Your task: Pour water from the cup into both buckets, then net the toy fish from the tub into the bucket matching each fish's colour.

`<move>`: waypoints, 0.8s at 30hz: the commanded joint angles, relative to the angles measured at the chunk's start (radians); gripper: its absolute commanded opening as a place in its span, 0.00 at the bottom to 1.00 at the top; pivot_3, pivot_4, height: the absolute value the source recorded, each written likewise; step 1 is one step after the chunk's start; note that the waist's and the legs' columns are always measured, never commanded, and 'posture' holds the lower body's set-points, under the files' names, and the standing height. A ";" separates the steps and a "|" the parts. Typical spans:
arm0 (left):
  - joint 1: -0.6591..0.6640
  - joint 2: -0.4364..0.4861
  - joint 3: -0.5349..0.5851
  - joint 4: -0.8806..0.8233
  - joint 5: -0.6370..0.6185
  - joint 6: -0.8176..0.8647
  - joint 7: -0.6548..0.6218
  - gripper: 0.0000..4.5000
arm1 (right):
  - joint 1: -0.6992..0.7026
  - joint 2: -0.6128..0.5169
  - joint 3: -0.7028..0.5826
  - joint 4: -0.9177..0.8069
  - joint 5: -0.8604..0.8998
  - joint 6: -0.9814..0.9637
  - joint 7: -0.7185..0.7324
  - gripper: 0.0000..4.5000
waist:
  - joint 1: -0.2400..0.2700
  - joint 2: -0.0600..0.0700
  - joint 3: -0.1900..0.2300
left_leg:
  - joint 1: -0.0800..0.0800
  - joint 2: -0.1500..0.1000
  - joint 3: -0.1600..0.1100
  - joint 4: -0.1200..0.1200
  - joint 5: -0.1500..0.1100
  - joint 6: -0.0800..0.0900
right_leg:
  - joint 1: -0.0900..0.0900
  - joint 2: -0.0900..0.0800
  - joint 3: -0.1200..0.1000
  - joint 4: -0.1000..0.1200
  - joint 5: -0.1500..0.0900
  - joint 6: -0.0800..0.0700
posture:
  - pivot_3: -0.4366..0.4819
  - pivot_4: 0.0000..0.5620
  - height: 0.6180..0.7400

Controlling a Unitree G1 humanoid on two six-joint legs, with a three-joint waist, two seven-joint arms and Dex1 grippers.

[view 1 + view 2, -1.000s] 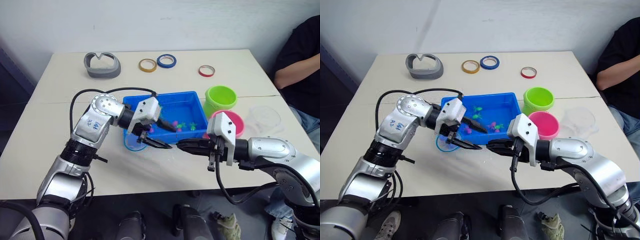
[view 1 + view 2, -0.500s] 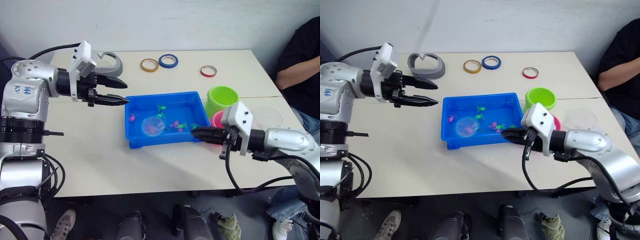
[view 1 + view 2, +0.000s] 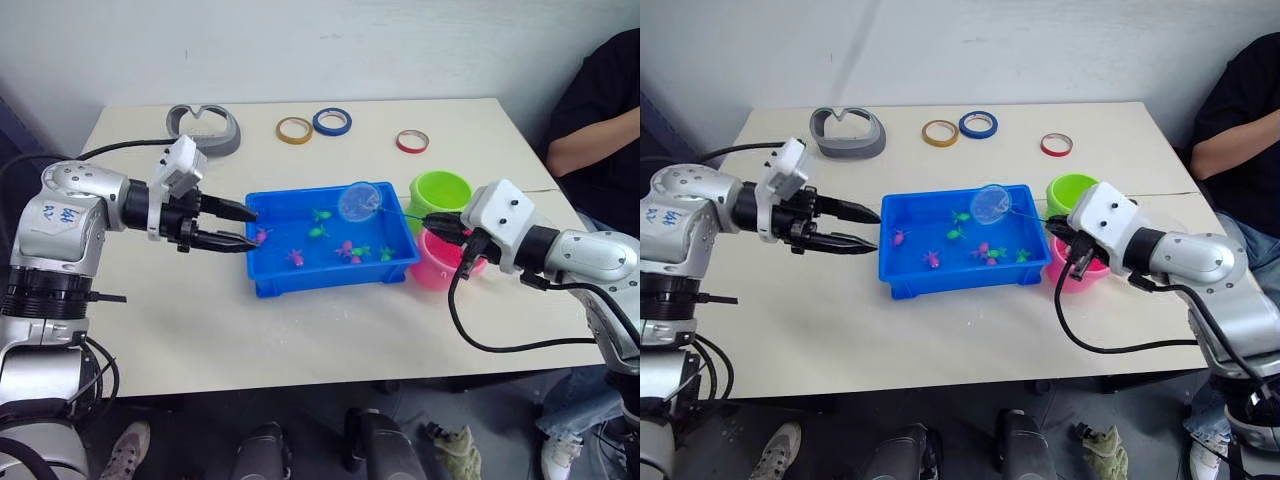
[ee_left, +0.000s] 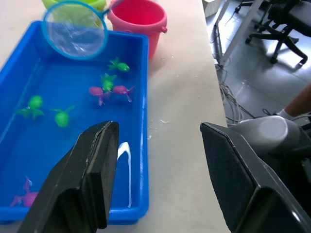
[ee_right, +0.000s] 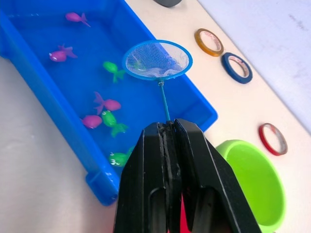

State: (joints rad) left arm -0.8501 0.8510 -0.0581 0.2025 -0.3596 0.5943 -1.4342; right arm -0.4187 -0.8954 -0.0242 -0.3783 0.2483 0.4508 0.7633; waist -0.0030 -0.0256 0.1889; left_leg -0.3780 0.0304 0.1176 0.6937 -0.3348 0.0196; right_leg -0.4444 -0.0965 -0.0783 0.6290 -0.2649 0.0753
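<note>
Right wrist view: right gripper (image 5: 171, 127) clamped on thin handle of round blue net (image 5: 157, 59), held over far side of bright blue tub (image 3: 268, 281) among tiny pink and green toy fish (image 3: 348, 249). Beyond, pink bucket (image 3: 438, 269), then lime green bucket (image 3: 441, 190). Left gripper (image 3: 250, 228) spread wide, empty, by tub's left rim.
</note>
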 commanded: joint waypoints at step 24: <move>0.032 0.014 0.013 -0.112 -0.044 0.050 0.026 0.66 | 0.127 -0.075 0.013 0.013 -0.228 -0.261 0.130 0.00 | 0.001 0.000 0.000 | 0.000 0.000 0.000 0.002 0.000 0.000 | 0.000 0.000 0.001 0.001 0.000 0.000 | 0.48 0.27 0.78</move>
State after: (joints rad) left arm -0.8122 0.8602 -0.0579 0.1248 -0.3874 0.6421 -1.4101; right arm -0.2911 -0.9478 0.0138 -0.3337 0.0284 0.2135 0.8892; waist -0.0020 -0.0256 0.1889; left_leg -0.3780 0.0301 0.1176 0.6962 -0.3349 0.0197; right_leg -0.4443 -0.0967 -0.0778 0.6306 -0.2649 0.0753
